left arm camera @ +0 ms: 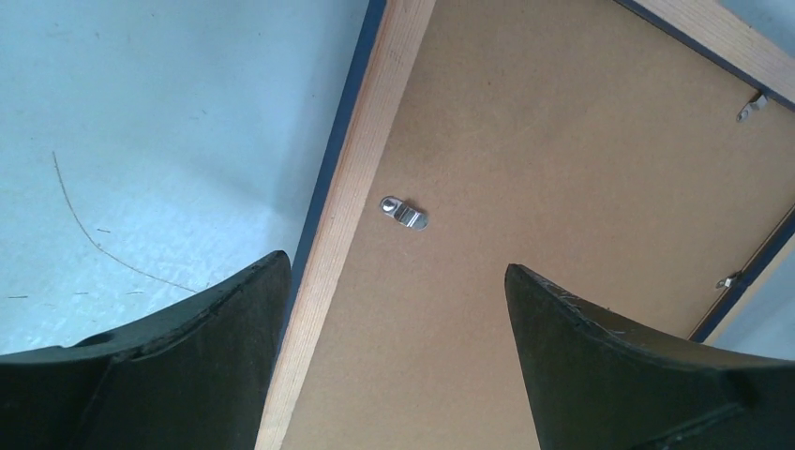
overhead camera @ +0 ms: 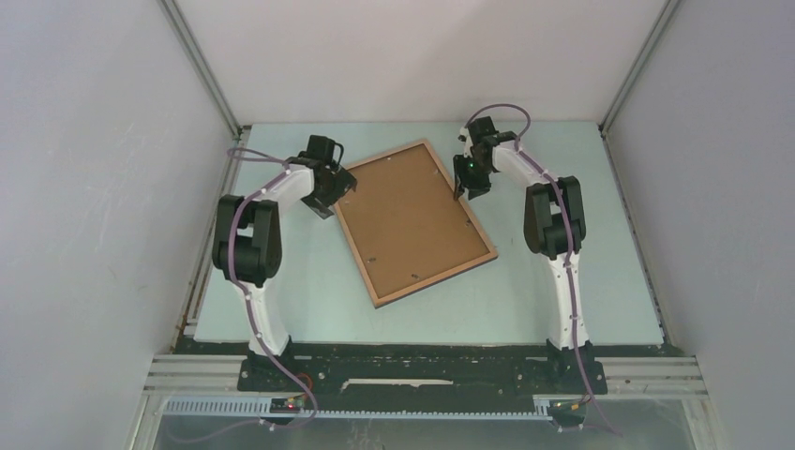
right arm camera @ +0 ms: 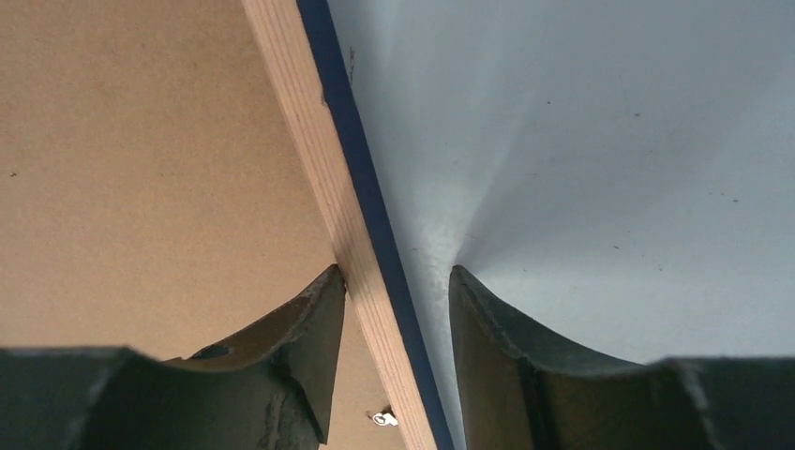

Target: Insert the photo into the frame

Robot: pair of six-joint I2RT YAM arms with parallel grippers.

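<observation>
Pale grey walls (overhead camera: 94,187) with aluminium corner posts (overhead camera: 202,61) box in a light blue-green bench (overhead camera: 422,323), matte and a bit speckled up close.

Starting on the left: the left hand (left arm camera: 394,265) hangs over the left long edge of the thin rectangular light-wood picture frame (overhead camera: 412,220), near its far-left corner. Its black fingers are spread wide, one over the bench and one over the backing, and neither touches anything as far as I can make out. A thin stray fibre (left arm camera: 94,234) lies on the bench just beside it.

The frame lies face down around the middle of the bench. Its plain brown fibreboard back is up, flat and smooth, with small silver turn clips (left arm camera: 403,212) along the rails. The long axis runs far to near and swings right toward the arms, so the near-right corner sits close to the right arm. A dark blue strip (right arm camera: 367,187) shows along the outside of the wood rail, can't tell what it belongs to.

On the right, the right hand (right arm camera: 394,272) straddles the right long edge at a middling gap. The inner finger looks to be against the wood, while the outer one has a sliver of bench between it and the rail, so it's not clamped.

Most room is to the right of the frame and to the left of it. The far corner is close to the back wall.
</observation>
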